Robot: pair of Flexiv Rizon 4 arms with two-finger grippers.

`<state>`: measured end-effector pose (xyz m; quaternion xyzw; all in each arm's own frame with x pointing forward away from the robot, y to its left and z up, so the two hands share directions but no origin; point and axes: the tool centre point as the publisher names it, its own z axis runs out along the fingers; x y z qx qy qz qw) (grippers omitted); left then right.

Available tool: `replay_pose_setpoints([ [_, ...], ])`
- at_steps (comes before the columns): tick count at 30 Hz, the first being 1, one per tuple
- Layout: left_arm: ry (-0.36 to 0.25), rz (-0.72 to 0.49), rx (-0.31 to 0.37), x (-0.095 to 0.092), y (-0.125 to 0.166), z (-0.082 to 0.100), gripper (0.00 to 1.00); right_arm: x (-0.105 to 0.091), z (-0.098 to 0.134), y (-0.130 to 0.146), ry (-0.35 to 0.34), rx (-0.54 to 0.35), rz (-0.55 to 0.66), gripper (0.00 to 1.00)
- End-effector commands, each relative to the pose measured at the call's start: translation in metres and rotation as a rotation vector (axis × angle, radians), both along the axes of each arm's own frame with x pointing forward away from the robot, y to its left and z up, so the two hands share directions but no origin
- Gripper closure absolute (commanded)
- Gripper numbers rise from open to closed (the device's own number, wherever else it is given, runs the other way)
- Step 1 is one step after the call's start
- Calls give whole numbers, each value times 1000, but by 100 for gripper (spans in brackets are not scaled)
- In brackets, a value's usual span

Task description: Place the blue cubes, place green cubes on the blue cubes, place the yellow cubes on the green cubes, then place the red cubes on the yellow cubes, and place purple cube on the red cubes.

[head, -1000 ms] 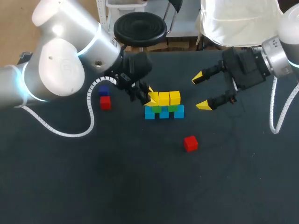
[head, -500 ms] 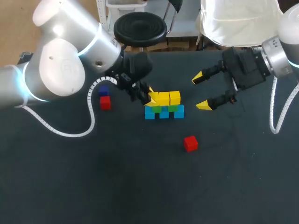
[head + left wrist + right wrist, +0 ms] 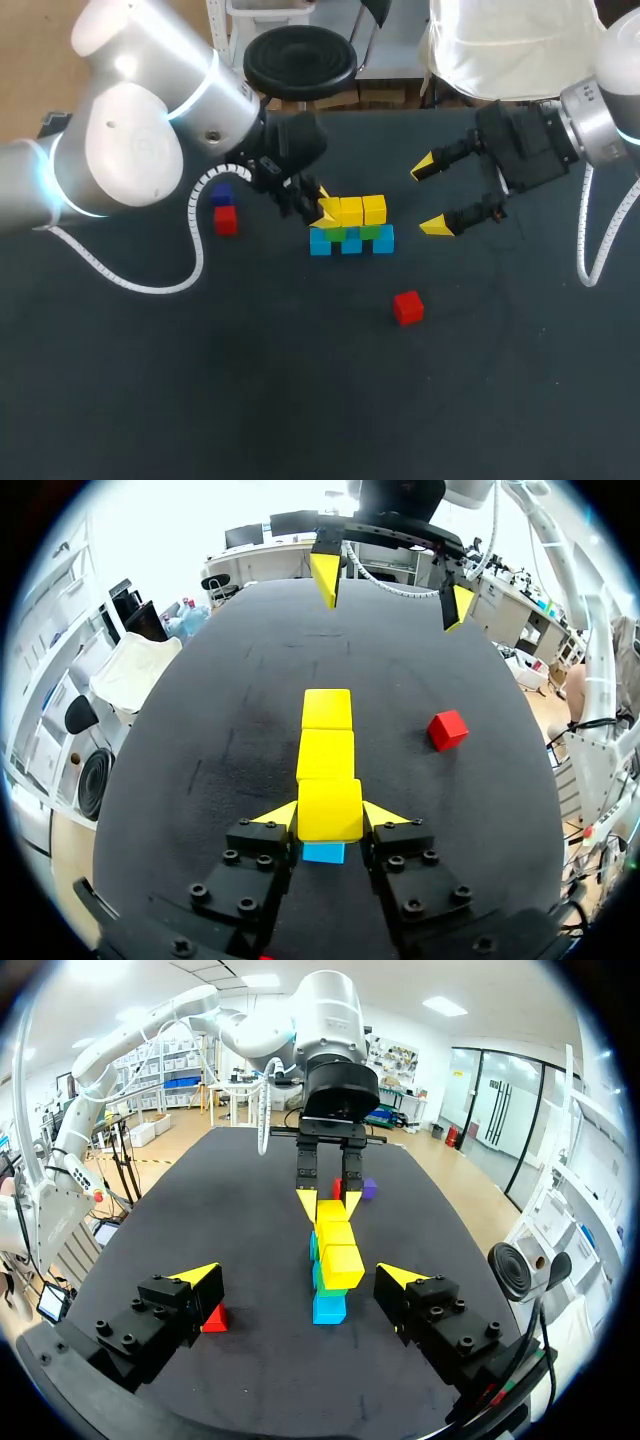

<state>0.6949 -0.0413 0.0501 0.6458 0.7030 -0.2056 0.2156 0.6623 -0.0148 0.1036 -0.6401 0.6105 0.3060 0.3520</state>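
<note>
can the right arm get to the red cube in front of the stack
Probably yes: its tool is open and empty, and nothing stands between it and the red cube.

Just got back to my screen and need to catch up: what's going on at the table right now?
The left gripper is shut on the end yellow cube of the top row. Beneath it are green cubes on blue cubes. The right gripper hangs open beside them, holding nothing. Two red cubes and the purple cube lie loose, not yet stacked.
</note>
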Motion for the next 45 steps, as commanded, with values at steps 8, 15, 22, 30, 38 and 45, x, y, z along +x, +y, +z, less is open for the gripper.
replay_pose_setpoints([
  [8, 4, 2, 5, 1, -2, 0, 100, 1, -1, 0, -1, 2, 1, 0],
  [15, 4, 4, 5, 1, -1, 0, 100, 1, -1, 0, -1, 2, 1, 0],
  [22, 5, 7, 8, 1, -1, -1, 100, 1, -1, 0, -1, 2, 1, 0],
  [30, 8, 17, 11, 1, 0, 0, 56, 1, -1, 0, -1, 2, 1, 0],
  [38, 8, 32, 13, 1, 1, 3, 0, 1, -1, 0, -1, 2, 1, 0],
  [45, 20, 76, -13, 1, 7, 7, 0, 1, -1, 0, -1, 2, 1, 0],
])
